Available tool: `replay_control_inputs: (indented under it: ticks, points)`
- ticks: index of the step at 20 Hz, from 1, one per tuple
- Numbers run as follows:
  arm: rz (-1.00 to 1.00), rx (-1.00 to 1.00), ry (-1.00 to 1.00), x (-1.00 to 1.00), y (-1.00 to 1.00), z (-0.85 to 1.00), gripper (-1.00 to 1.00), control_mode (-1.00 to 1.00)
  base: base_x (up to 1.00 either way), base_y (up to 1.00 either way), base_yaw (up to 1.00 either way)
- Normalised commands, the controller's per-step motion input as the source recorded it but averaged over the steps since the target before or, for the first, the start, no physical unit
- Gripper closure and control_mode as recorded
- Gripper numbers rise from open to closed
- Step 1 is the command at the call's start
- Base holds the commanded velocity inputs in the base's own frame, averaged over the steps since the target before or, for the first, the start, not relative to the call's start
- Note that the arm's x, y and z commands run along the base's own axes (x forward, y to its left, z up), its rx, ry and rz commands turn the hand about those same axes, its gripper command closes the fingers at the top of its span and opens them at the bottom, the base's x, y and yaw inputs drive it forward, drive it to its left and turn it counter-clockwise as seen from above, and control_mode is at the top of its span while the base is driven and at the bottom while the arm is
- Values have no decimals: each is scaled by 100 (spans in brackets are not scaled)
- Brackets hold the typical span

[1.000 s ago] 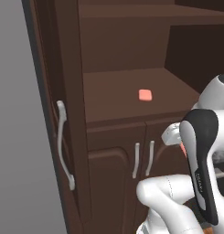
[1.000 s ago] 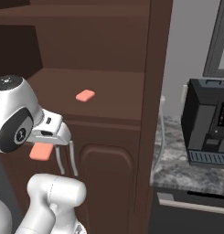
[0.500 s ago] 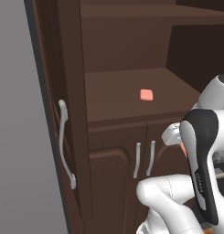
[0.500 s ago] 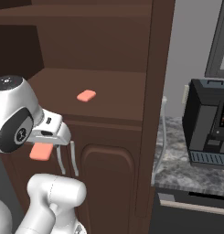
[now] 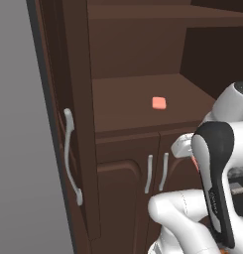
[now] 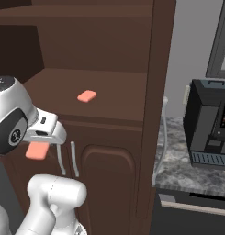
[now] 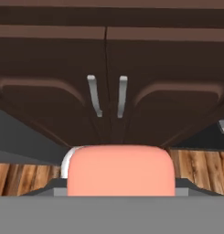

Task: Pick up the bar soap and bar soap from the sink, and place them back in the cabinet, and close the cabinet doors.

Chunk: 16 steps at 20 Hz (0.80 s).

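Below cabinet shelf (image 5: 128,106), pincer (image 6: 40,144) hangs before short arched doors (image 7: 106,87), clenched on second bar soap (image 7: 120,170).

Step in hand, by my judgement: carrying second soap to cabinet (image 6: 104,50); first soap (image 5: 159,102) lies flat on shelf, well apart from pincer.

Next move calls for: lift above shelf edge, reach inward, set down beside first soap, then retreat and swing tall doors shut.

Count: soaps two; tall door handles two, left (image 5: 71,156), right (image 6: 162,133); short handles two (image 7: 93,95); coffee machine (image 6: 208,124) one, on counter (image 6: 192,172).
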Motion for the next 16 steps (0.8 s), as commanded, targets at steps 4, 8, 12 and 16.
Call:
replay_control_inputs:
  ticks: [4,8,12,16]
  points:
    - [0,-1,-16,2,59,27,100,-100,0,0,0]
    - [0,0,-11,34,50,27,100,-100,0,0,0]
    - [0,0,-2,73,19,11,100,-100,0,0,0]
    - [0,1,0,86,0,3,100,-100,0,0,0]
